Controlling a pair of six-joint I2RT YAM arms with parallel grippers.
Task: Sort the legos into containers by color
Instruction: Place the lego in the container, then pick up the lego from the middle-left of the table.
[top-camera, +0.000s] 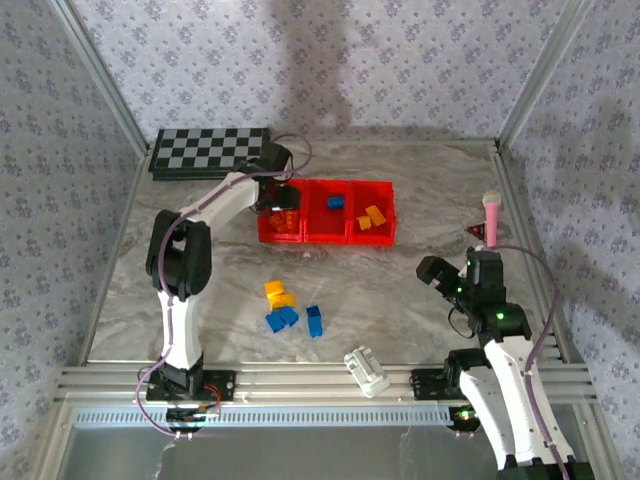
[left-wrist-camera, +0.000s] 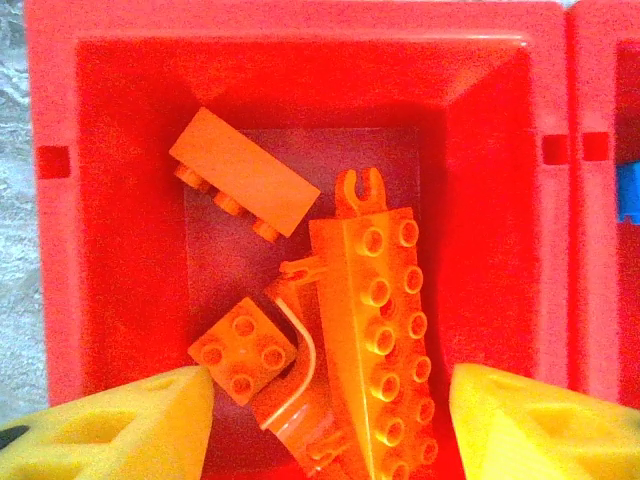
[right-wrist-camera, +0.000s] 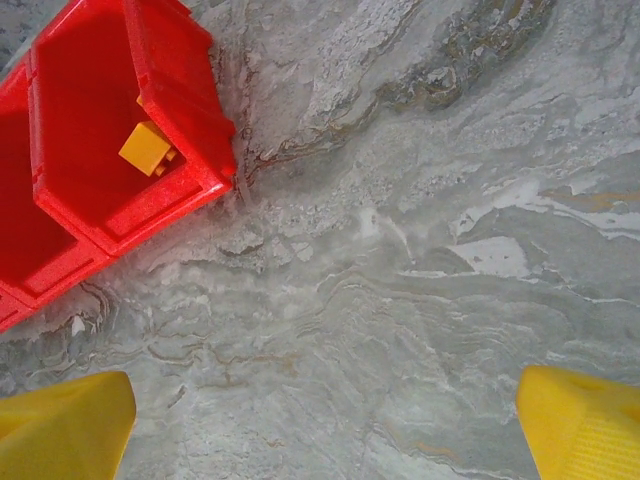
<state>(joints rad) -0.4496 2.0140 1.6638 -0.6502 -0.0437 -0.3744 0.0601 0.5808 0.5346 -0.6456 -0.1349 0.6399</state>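
The containers (top-camera: 320, 238) are three joined red bins at mid-table. My left gripper (top-camera: 275, 197) hangs over the left bin, open. In the left wrist view its yellow fingers (left-wrist-camera: 130, 430) flank several orange legos lying in that bin (left-wrist-camera: 110, 100): a flat brick (left-wrist-camera: 243, 185), a long studded plate (left-wrist-camera: 378, 330), a square brick (left-wrist-camera: 243, 352) and a curved piece (left-wrist-camera: 300, 400). A blue lego (top-camera: 335, 202) lies in the middle bin and yellow ones (top-camera: 373, 216) in the right bin. Loose yellow (top-camera: 274, 288) and blue legos (top-camera: 281, 319) lie on the table. My right gripper (top-camera: 445, 275) stands open over bare table.
A checkerboard (top-camera: 210, 150) lies at the back left. A white ribbed cylinder (top-camera: 366, 371) rests near the front edge, and a pink microphone toy (top-camera: 491, 215) stands at the right. In the right wrist view, the right bin (right-wrist-camera: 180, 70) holds a yellow brick (right-wrist-camera: 147, 148).
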